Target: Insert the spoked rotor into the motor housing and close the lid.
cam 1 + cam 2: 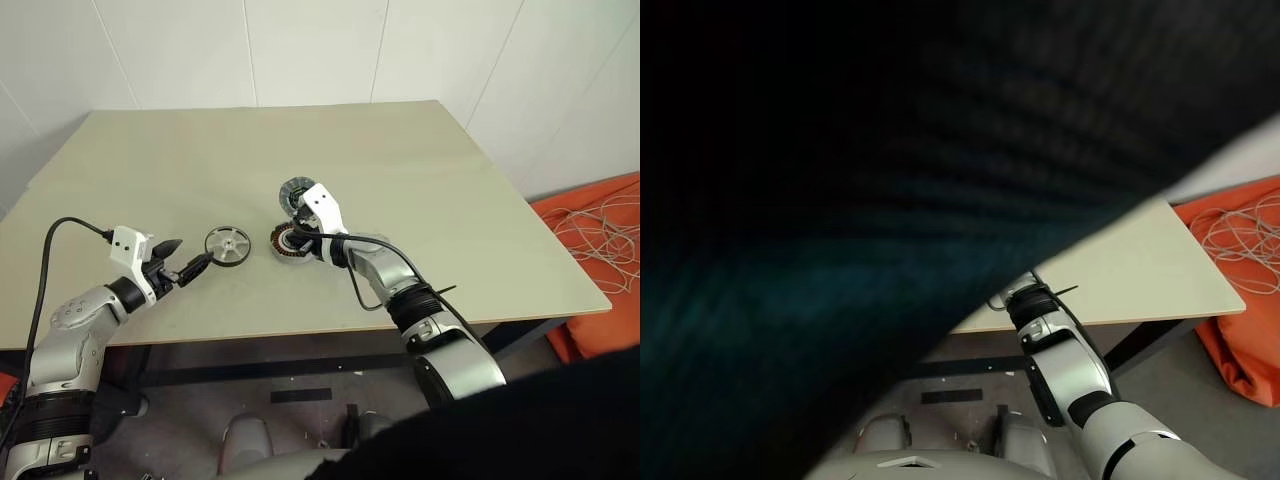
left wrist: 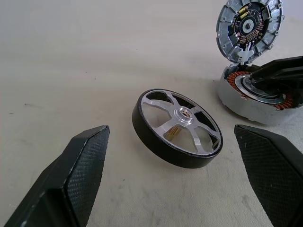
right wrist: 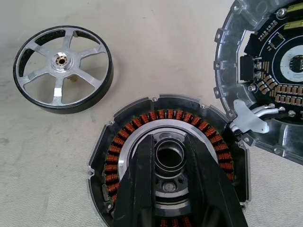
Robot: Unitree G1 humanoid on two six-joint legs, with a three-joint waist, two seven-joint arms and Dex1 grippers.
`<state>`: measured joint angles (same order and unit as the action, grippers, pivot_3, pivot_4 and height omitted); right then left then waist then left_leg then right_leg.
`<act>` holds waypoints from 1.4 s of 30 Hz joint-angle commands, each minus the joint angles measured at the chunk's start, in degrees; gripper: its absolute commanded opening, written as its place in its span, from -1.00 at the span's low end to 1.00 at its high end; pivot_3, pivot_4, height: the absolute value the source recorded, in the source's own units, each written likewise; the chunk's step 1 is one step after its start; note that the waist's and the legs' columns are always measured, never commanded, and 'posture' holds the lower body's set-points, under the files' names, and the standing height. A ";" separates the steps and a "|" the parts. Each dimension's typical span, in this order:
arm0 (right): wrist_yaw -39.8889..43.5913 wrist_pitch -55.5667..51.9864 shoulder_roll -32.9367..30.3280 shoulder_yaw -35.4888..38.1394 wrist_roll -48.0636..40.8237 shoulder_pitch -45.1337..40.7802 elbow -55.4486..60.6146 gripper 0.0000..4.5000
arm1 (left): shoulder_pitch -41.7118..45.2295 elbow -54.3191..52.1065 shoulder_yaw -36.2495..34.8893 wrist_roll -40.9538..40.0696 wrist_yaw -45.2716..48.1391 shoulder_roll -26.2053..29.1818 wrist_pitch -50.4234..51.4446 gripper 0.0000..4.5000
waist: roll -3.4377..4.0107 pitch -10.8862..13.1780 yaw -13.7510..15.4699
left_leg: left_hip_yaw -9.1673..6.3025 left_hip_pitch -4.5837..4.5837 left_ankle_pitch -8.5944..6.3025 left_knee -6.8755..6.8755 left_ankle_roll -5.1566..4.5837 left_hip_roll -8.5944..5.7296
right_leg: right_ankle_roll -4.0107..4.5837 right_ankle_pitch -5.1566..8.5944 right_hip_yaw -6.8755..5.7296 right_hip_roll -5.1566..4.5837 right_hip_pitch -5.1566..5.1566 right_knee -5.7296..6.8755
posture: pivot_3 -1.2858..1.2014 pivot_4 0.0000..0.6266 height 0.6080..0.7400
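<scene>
The spoked rotor (image 1: 228, 243) lies flat on the table (image 1: 420, 170), a silvery wheel with a dark rim, also seen close up (image 2: 177, 127). My left gripper (image 1: 190, 255) is open just left of it; its fingers (image 2: 80, 170) flank the rotor without touching it. To the rotor's right sits the motor housing (image 3: 142, 137) with its copper windings showing. Its hinged lid (image 1: 295, 193) stands tipped open at the far edge. My right gripper (image 3: 169, 139) reaches into the housing, its two fingers closed against the round central hub (image 3: 169, 158).
The housing and rotor sit near the middle of the pale table, a short gap apart. The table's front edge (image 1: 300, 335) runs beneath both arms. An orange cloth with loose white cables (image 1: 605, 230) lies on the floor off the right side.
</scene>
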<state>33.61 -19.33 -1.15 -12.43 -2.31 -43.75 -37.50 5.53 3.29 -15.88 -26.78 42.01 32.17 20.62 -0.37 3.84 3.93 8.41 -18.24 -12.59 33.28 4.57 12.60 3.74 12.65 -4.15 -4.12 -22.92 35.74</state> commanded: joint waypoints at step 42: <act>1.74 0.64 -0.98 2.54 -2.00 2.13 9.45 -0.28 | 1.37 -1.73 -1.04 -0.16 -0.17 0.74 -0.55 1.00 | 0.00 0.00 0.00 | 0.01 -0.01 0.00 0.00 0.00 0.01 | 0.00 0.00 0.00 0.00 -0.01 0.00 | 0.03 -1.00 1.00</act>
<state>34.96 -18.98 -2.31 -10.90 -2.88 -41.26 -30.61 6.00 3.30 -15.89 -26.72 42.00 32.17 20.62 -0.37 3.84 3.93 8.41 -18.25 -12.59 33.28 4.57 12.61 3.74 12.64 -4.15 -4.11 -22.93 35.74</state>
